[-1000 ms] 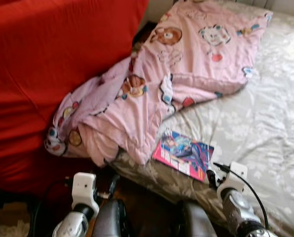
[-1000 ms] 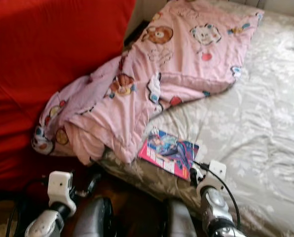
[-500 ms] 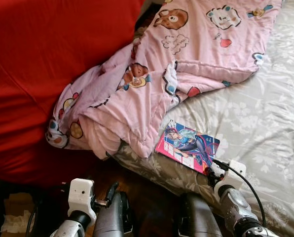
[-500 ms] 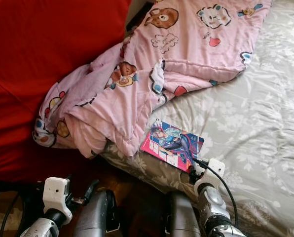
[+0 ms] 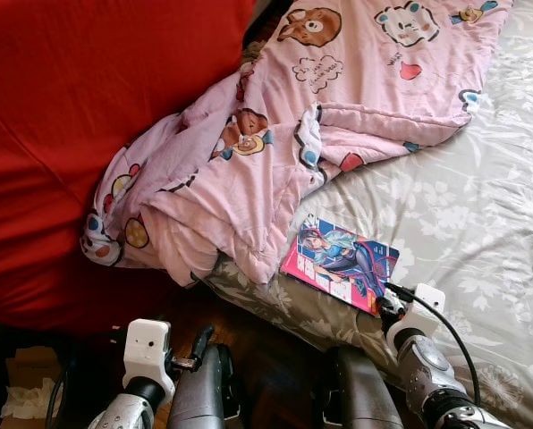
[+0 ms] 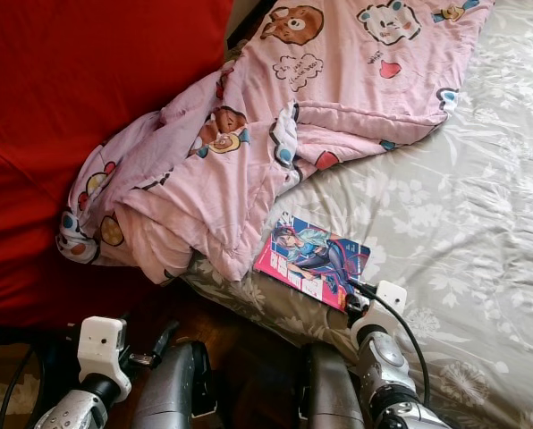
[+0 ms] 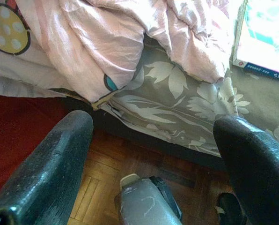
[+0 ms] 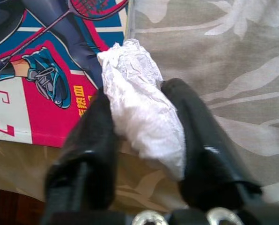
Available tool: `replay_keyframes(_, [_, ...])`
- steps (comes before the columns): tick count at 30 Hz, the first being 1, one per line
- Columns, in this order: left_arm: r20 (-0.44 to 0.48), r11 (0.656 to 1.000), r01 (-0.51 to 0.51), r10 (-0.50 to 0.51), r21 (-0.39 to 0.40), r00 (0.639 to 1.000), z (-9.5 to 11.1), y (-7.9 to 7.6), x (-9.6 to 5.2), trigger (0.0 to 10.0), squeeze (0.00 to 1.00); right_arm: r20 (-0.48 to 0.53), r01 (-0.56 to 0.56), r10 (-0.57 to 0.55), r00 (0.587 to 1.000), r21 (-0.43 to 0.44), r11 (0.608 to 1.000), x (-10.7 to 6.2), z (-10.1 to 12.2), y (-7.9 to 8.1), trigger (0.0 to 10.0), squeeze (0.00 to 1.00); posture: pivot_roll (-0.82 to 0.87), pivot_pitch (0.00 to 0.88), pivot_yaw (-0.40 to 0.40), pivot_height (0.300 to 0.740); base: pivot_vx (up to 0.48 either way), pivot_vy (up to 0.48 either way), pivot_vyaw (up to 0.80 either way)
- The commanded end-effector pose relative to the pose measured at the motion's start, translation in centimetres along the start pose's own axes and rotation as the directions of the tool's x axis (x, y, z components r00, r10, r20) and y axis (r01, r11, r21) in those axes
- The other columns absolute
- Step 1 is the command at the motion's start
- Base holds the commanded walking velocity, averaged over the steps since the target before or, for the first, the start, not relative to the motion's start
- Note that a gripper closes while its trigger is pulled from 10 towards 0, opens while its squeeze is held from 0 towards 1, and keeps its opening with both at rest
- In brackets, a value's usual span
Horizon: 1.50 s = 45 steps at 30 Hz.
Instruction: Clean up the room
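A crumpled white tissue (image 8: 140, 117) is pinched between the two black fingers of my right gripper (image 8: 139, 101), which is shut on it. The gripper hovers at the near corner of a pink and blue comic book (image 8: 36, 65) that lies on the bed close to its edge (image 5: 341, 264). My right wrist (image 5: 417, 315) sits just beside that corner. My left gripper (image 7: 153, 126) hangs open and holds nothing, low over the wooden floor (image 7: 130, 164) in front of the bed's side.
A rumpled pink cartoon blanket (image 5: 275, 152) drapes over the bed's corner and hangs toward the floor. The grey floral bedsheet (image 5: 463, 223) spreads to the right. A large red cloth surface (image 5: 70, 107) rises on the left. White paper in a carton (image 5: 21, 398) lies on the floor at lower left.
The whole picture has shifted, so the camera has moved. My right wrist now sits a little closer to the book's near corner. The left arm has stayed low.
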<state>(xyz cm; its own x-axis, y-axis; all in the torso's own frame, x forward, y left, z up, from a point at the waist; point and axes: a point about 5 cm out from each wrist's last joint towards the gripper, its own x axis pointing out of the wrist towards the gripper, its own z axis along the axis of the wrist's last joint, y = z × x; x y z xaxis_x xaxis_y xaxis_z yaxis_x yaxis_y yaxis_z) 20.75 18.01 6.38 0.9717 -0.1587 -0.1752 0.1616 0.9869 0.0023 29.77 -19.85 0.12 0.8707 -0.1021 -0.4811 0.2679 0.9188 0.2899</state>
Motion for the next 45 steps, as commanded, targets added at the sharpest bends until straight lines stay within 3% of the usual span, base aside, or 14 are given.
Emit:
replay_keyframes(1, [-0.051,1.000,-0.016,0.017,0.006,0.999,-0.9,0.4,-0.5,10.0,0.00,-0.042,0.008,-0.007,0.999,0.010,1.000,-0.3,-1.3,-0.3,0.0,0.00,0.05,0.317,0.027,0.631,0.000,0.000,0.00])
replay_keyframes(11, [-0.051,1.000,-0.028,0.029,0.015,0.998,-1.2,0.4,0.0,10.0,0.00,-0.040,-0.010,0.011,0.999,0.019,1.000,-0.5,-1.7,-0.1,0.0,0.00,0.05,0.285,0.020,0.631,0.000,0.000,0.00])
replay_keyframes(20, [-0.054,0.999,-0.050,0.051,0.017,0.997,-1.9,0.8,1.6,10.0,0.00,-0.033,-0.009,0.010,0.999,0.031,0.999,-0.9,-2.7,-0.1,0.0,0.00,0.05,0.205,0.007,0.631,0.000,0.000,0.00])
replay_keyframes(25, [-0.061,0.996,-0.083,0.084,0.014,0.995,-2.5,1.5,2.2,10.0,0.00,0.083,-0.020,0.019,0.996,0.011,1.000,-1.2,-2.1,-0.2,0.0,0.00,0.03,0.146,-0.005,0.631,0.000,0.000,0.00])
replay_keyframes(29, [-0.068,0.994,-0.105,0.105,0.003,0.992,-3.1,1.8,2.8,10.0,0.00,0.145,0.025,-0.026,0.989,0.008,1.000,-2.0,-2.4,-1.5,0.0,0.00,0.00,0.104,-0.015,0.631,0.000,0.000,0.00])
replay_keyframes(31, [-0.077,0.993,-0.118,0.117,-0.013,0.990,-3.7,1.6,3.1,10.0,0.00,0.228,0.057,-0.050,0.972,-0.025,0.998,-3.0,-2.6,-2.5,0.0,0.00,-0.01,0.081,-0.017,0.631,0.000,0.000,0.00])
replay_keyframes(34, [-0.099,0.990,-0.135,0.131,-0.032,0.986,-4.4,1.6,3.3,10.0,0.00,0.231,0.055,-0.046,0.972,-0.032,0.998,-3.6,-3.3,-3.0,0.0,0.00,-0.04,0.048,-0.021,0.631,0.000,0.000,0.00])
replay_keyframes(35, [-0.129,0.988,-0.149,0.142,-0.047,0.981,-5.2,1.7,3.4,10.0,0.00,0.180,0.043,-0.029,0.983,-0.075,0.996,-3.8,-4.3,-2.9,10.0,0.00,-0.05,0.041,-0.023,0.631,0.000,0.000,0.00])
replay_keyframes(41, [-0.280,0.973,-0.197,0.156,-0.124,0.947,-8.6,2.0,2.7,10.0,0.00,-0.020,-0.019,0.016,1.000,-0.164,0.986,-4.4,-7.3,-3.3,10.0,0.00,-0.07,0.011,-0.025,0.636,0.000,0.000,0.00])
replay_keyframes(45, [-0.339,0.966,-0.227,0.175,-0.121,0.924,-10.0,2.3,1.9,10.0,0.00,-0.095,-0.010,-0.011,0.995,-0.216,0.976,-4.7,-8.2,-3.9,10.0,0.00,-0.05,0.000,-0.033,0.656,0.000,0.000,0.00])
